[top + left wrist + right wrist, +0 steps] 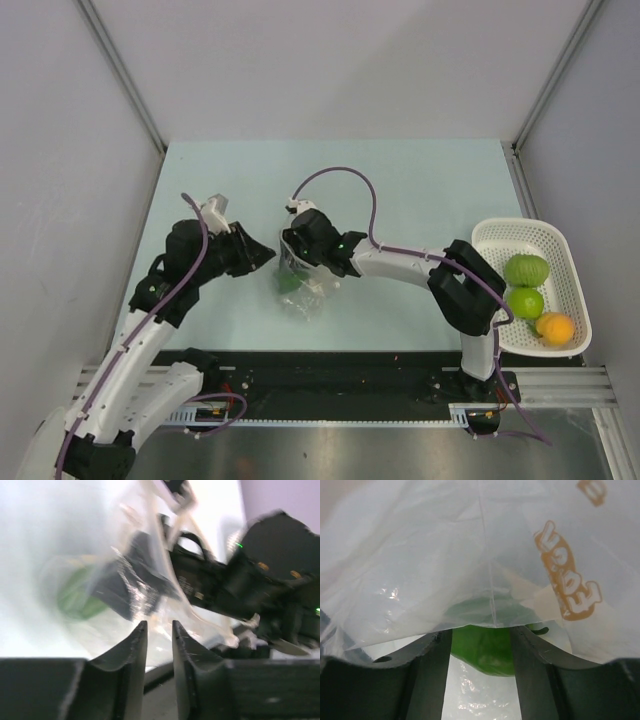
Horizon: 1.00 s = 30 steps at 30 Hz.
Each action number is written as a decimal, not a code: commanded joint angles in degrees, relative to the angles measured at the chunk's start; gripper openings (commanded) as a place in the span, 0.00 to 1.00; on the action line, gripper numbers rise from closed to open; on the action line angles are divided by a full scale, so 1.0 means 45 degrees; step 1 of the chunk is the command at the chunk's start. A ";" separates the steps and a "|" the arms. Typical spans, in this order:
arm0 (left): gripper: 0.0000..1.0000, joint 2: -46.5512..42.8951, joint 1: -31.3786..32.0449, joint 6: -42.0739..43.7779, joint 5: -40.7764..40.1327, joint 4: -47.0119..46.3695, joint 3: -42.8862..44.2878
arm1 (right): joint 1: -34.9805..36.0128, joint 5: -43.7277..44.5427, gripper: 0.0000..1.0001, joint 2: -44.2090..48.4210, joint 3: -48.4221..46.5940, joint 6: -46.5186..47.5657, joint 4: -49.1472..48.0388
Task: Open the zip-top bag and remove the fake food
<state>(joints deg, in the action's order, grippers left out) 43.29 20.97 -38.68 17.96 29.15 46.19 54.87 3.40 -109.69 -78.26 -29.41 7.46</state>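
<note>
The clear zip-top bag (310, 296) lies crumpled at mid-table. My right gripper (293, 262) reaches into its mouth. In the right wrist view the bag's film (420, 570) drapes over my fingers, and the dark green fruit (482, 647) fills the gap between them. That fruit shows through the bag in the top view (288, 282) and, blurred, in the left wrist view (80, 594). My left gripper (268, 258) sits just left of the bag's edge. Its jaws (159, 630) stand a narrow gap apart, with the film (150, 580) just ahead of the tips.
A white mesh basket (500, 236) stands at the right edge and holds two lime green fruits (526, 270) (525, 301) and an orange one (556, 327). Grey enclosure walls surround the pale table. A black rail runs along the near edge.
</note>
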 commanded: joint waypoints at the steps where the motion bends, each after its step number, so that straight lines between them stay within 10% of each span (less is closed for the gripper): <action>1: 0.26 0.1159 -0.0324 0.0411 -0.2796 0.1824 0.0441 | -0.0260 -0.1063 0.57 0.0156 -0.0110 0.0226 -0.0137; 9: 0.31 0.3096 -0.0715 -0.0448 -0.2524 0.0379 -0.1591 | -0.0221 -0.1244 0.86 0.0625 0.0496 0.1027 0.0490; 21: 0.33 0.4892 -0.0656 -0.0644 -0.0864 -0.2512 -0.3079 | -0.0182 -0.2962 0.88 -0.0389 0.0789 0.1106 -0.0466; 30: 0.58 0.2965 -0.0637 -0.0116 -0.1041 -0.0563 -0.2765 | -0.0377 -0.3081 0.76 -0.1055 0.0789 0.1164 -0.1076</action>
<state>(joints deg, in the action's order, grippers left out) 63.13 17.98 -40.53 12.69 23.42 32.16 52.86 -9.15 -112.95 -74.89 -24.62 3.79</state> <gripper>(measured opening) 0.525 0.790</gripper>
